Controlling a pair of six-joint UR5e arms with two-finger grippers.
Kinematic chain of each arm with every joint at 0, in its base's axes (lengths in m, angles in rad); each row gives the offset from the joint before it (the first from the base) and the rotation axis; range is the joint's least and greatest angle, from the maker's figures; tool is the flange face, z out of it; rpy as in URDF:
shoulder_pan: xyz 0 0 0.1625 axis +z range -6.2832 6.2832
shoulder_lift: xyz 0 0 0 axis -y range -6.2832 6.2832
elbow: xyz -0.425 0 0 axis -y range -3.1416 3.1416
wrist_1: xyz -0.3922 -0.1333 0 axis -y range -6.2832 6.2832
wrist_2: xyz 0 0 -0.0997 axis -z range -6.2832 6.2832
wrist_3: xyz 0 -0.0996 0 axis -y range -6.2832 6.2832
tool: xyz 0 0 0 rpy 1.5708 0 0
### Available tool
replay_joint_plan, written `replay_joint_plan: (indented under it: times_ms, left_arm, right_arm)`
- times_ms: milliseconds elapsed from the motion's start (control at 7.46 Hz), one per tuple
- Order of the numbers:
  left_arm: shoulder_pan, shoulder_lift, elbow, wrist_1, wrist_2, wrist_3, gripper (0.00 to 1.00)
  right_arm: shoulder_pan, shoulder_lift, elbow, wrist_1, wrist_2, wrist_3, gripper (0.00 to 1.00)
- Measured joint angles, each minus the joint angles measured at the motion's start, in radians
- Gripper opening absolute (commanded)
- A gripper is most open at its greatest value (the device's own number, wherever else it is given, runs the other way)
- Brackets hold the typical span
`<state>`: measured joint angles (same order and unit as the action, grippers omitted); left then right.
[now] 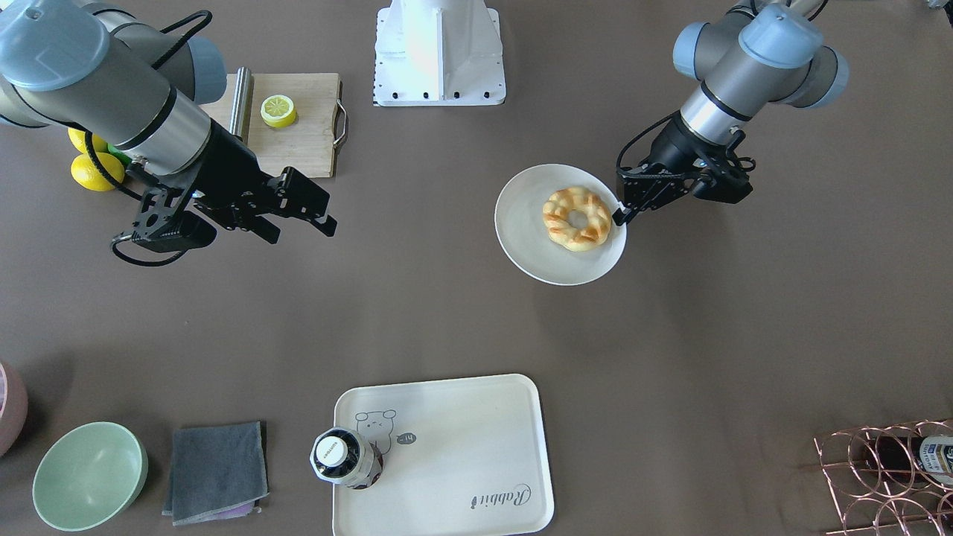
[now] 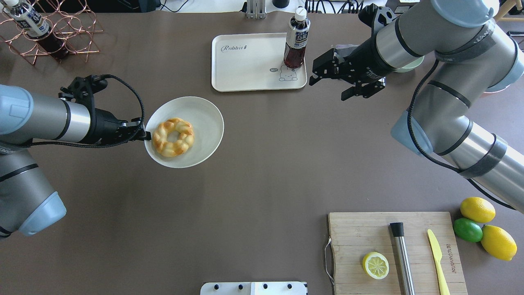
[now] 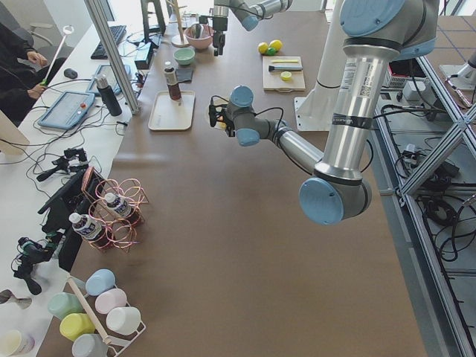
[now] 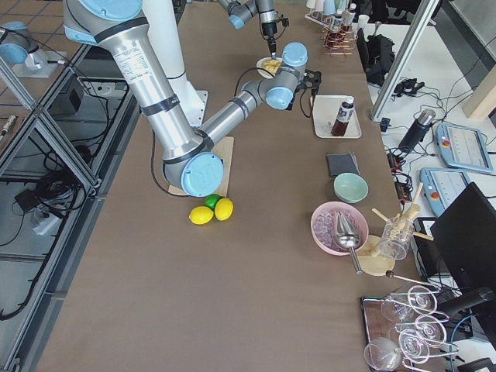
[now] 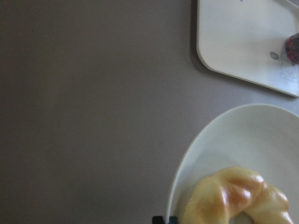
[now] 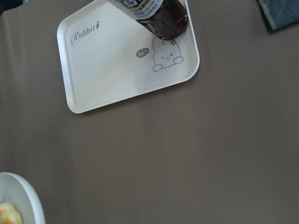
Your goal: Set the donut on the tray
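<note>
Where the donut [image 2: 173,137] is found: it is carried flat in the middle of a round white plate [image 2: 204,119], which is held above the surface [image 2: 262,184] left of centre, on the robot's left side.
tray [image 2: 245,65]: it is laid flat at the middle of the surface's far edge, well apart from the plate.
bottle [image 2: 297,39]: it is stood upright on the tray's end toward the robot's right, just beside the printed bear.
left gripper [image 2: 146,135]: its fingers are drawn nearly together, and the plate's rim is pinched between them on the side toward the surface's left edge. The donut's ring is seen just beside the fingertips. The plate is raised off the surface.
right gripper [image 2: 329,87]: its fingers are spread wide and nothing is held. It is hung above the surface just beside the tray's bottle end.
cutting board [image 2: 356,233]: it is set at the near edge on the robot's right, and a lemon half [image 2: 376,265], a metal rod [image 2: 401,258] and a yellow knife [image 2: 438,258] are carried on it.
</note>
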<state>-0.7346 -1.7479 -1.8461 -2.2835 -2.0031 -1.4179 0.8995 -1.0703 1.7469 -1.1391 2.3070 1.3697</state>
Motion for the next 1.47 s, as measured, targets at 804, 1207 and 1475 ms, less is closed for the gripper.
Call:
replay_joint_plan:
  times_ms: [804, 1207, 1475]
  left_arm:
    - [-0.22, 0.172, 0.002, -0.005, -0.205, 0.188, 0.0]
    - [-0.22, 0.113, 0.035, 0.005, -0.204, 0.154, 0.0]
    - [-0.207, -0.026, 0.084, 0.065, -0.2, 0.064, 0.0]
  right_arm:
    - [0.218, -0.29, -0.038, -0.19, 0.015, -0.641, 1.0]
    - [0.351, -0.357, -0.067, -0.457, -0.026, -1.077, 1.0]
    - [0.448, -0.4, -0.092, -0.523, -0.059, -1.286, 1.0]
